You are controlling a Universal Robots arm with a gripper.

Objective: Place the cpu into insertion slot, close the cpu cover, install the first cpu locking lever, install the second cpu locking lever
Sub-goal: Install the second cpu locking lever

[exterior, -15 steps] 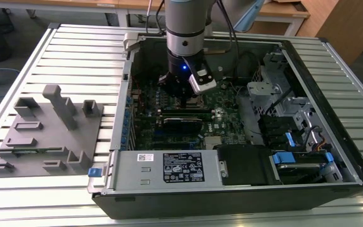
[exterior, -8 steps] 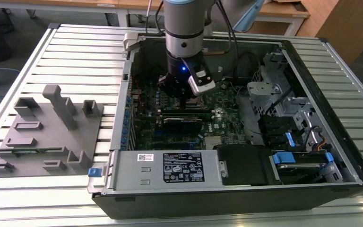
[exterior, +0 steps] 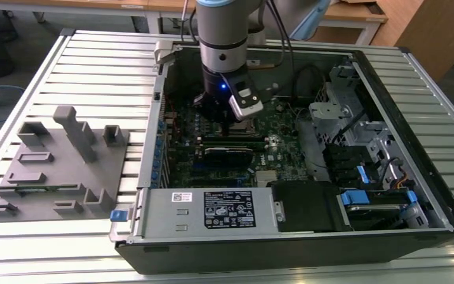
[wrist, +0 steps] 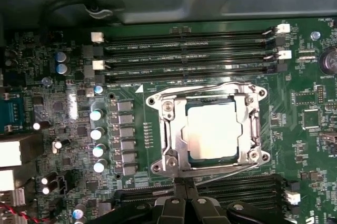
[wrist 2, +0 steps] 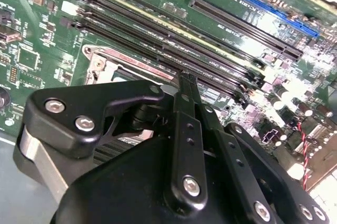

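In the first wrist view the cpu (wrist: 213, 129) lies flat in its socket, its dull silver top showing through the window of the cpu cover (wrist: 247, 132), which is folded down over it. One wire locking lever (wrist: 210, 88) runs along the socket's side nearest the memory slots. A second lever (wrist: 231, 173) runs along the opposite side, and its free end slants up towards my gripper (wrist: 185, 186). The gripper (wrist 2: 184, 83) is shut, its thin fingers pressed together just beside the socket edge. In the exterior view the gripper (exterior: 229, 121) hangs low over the motherboard (exterior: 278, 133).
The motherboard sits inside an open computer case (exterior: 306, 236) lying on a slatted table, with a power supply (exterior: 211, 210) at its near side. Memory slots (wrist: 189, 50) and a row of capacitors (wrist: 96, 132) flank the socket. A grey fixture (exterior: 57, 165) stands at the exterior view's left.
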